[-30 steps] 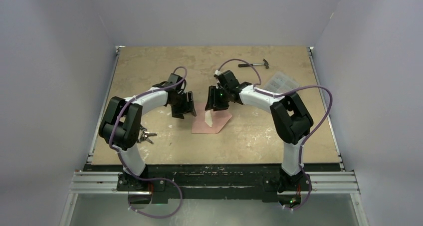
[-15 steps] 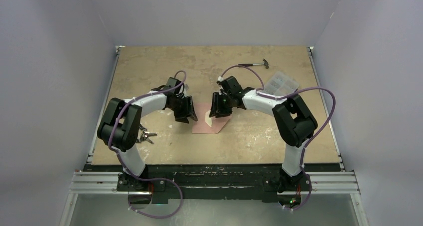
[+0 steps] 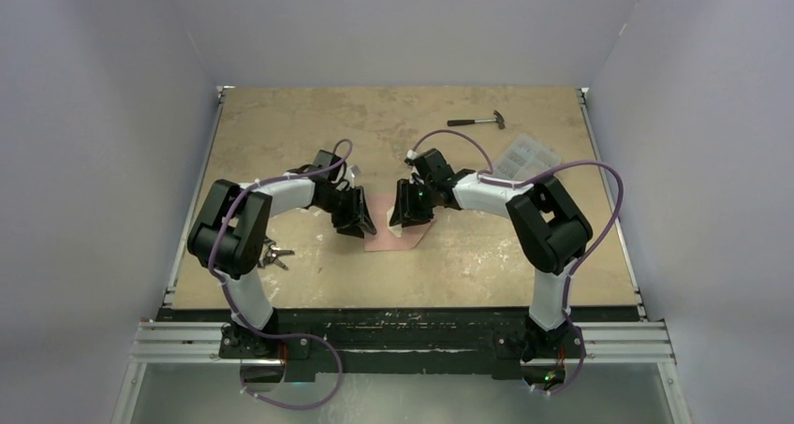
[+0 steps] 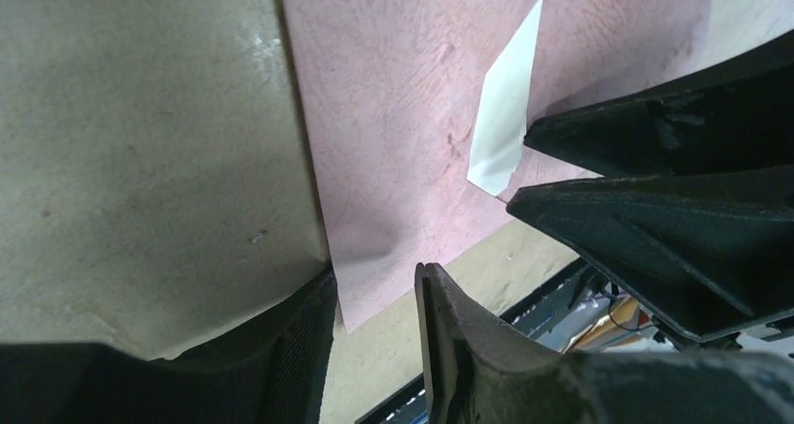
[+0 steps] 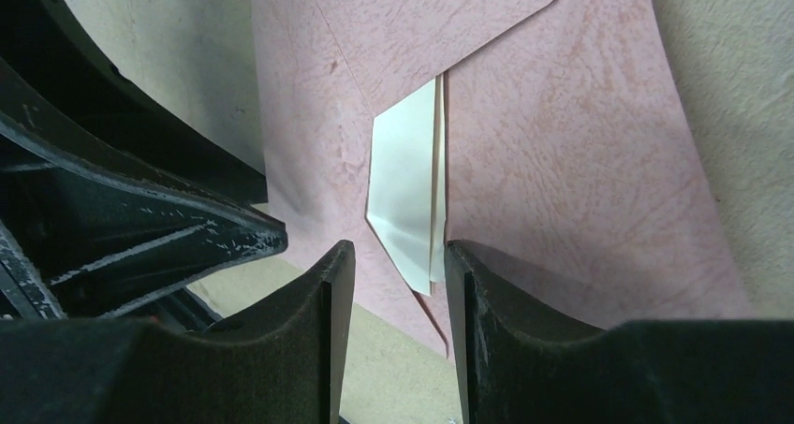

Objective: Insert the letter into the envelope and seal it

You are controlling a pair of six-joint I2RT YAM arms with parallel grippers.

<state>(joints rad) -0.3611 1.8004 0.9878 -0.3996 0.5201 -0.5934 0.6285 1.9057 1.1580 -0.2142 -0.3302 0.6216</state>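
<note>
One envelope (image 3: 387,240) lies between left gripper (image 3: 360,226) and right gripper (image 3: 405,220).

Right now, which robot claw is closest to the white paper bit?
The right gripper: the white strip lies just beyond its fingertips. The left gripper sits at the pink envelope's edge instead.

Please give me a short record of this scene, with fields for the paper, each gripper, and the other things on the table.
envelope: pink, lying flat between the two grippers
white piece: folded, on the envelope
left gripper: open, jaws astride a corner of the envelope
right gripper: open, jaws astride the tip of the white piece
letter: the white piece
far right side: hammer, clear box
</note>
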